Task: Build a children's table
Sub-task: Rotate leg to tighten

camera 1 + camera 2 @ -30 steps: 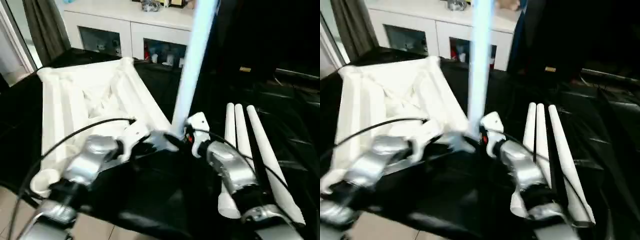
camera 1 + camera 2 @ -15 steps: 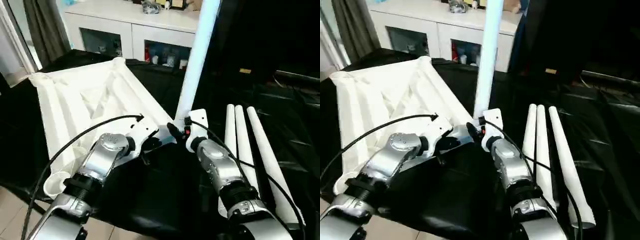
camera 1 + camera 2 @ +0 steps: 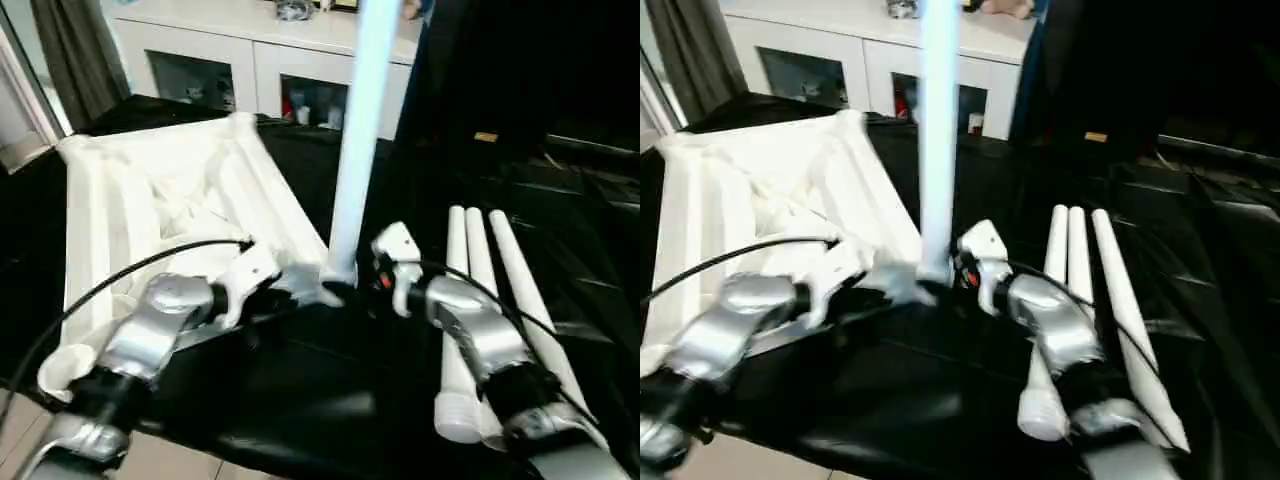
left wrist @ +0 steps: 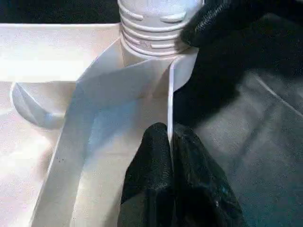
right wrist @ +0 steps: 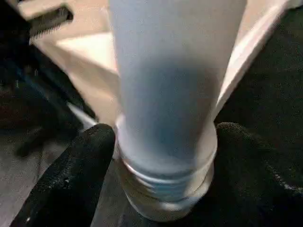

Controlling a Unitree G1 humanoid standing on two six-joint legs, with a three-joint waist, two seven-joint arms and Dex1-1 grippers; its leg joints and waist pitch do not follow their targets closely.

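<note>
The table top [image 3: 170,190] lies upside down on the black cloth [image 3: 300,400], and you can take it as the landmark for everything else. At its near corner, the one toward the robot's right side, one leg [image 3: 355,130] stands upright with its threaded end in the corner socket [image 4: 151,28].

Your right gripper [image 5: 161,156] is at the base of this leg, with one black finger [image 5: 71,175] on each side of the threaded collar; the fingers sit against the collar, so you are grasping the leg low down.

Your left gripper [image 4: 170,142] is clenched on the thin raised rim [image 4: 171,94] of the top, just beside the same socket, with the rim pinched between the two fingertips.

To the right of the top, well apart from it, three more legs [image 3: 480,290] lie side by side on the cloth, the rightmost a little apart from the other two.

Behind the top, a white cabinet [image 3: 260,60] with glass-front shelves stands at the far edge of the cloth.
</note>
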